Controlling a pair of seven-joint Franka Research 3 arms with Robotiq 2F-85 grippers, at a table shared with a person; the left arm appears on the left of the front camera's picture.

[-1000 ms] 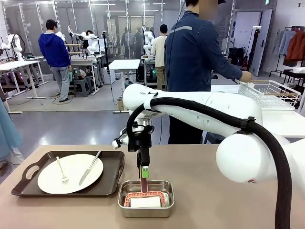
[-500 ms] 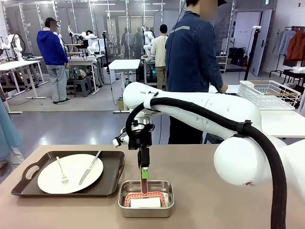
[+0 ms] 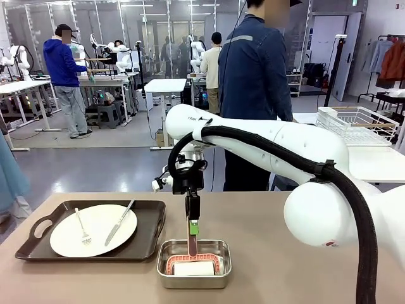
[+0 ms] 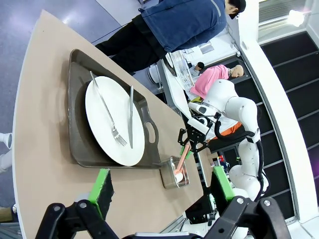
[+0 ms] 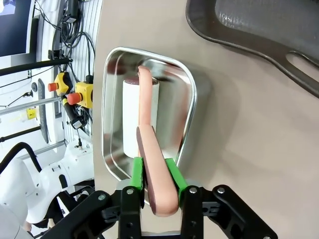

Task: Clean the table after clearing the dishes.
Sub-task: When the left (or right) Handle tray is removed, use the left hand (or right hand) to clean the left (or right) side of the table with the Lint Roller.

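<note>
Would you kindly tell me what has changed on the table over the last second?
The right gripper closed its jaws on the roller's pink handle, which stands up out of the steel pan; the arm itself barely shifted. The person behind the table drew an outstretched arm back in. The tray and its plate stayed put.

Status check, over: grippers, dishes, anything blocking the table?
Right gripper shut on pink roller handle, roll in the steel pan. Left gripper open, holding nothing. One plate with fork and knife on its tray, left side of the table.
</note>
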